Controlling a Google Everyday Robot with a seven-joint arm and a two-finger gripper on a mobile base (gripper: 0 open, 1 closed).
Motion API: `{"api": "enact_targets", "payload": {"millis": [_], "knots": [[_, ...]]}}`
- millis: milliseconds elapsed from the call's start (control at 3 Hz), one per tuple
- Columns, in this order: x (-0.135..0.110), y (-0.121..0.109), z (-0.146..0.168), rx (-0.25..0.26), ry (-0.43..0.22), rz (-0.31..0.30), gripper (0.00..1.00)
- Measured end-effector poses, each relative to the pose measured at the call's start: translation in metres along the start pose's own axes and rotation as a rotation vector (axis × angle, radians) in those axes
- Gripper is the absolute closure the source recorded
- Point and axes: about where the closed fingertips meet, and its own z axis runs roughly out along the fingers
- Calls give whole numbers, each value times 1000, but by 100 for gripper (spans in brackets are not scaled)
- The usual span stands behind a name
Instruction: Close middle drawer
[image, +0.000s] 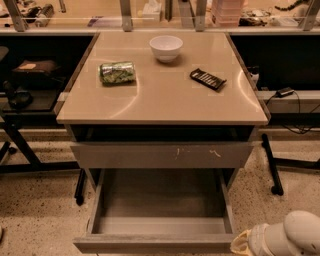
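**Middle drawer stands open, gripper low at its front right corner**

Camera view: The grey cabinet fills the middle of the picture, seen from the front and above. The middle drawer is pulled far out toward the camera. Its bare grey inside lies open to view, and its plain flat front runs along the bottom edge of the picture. Directly above it sits a taller grey drawer front with pale scratch marks right of its middle. That front is pushed back, though a dark gap shows between it and the top.

The gripper is in the bottom right corner of the picture, at the end of a white rounded arm. Its yellowish tip lies just beside the right end of the middle drawer's front. Whether it touches the front cannot be told, but it is clenched.

The beige counter carries 3 things, all well apart. A white bowl stands upright near the back edge. A green can lies on its side to the left. A dark flat bar lies to the right, turned at an angle.

The cabinet stands on a speckled floor. Black cables hang at the right.
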Motion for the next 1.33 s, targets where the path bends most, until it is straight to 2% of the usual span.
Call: {"api": "enact_targets", "payload": {"millis": [333,667,1000,1333], "knots": [[1,11,16,17,-27,-51,100],[-12,21,30,12,-48,-115,100],[-12,22,30,12,-49,-118,82],[-13,22,30,12,-49,-118,57]]}}
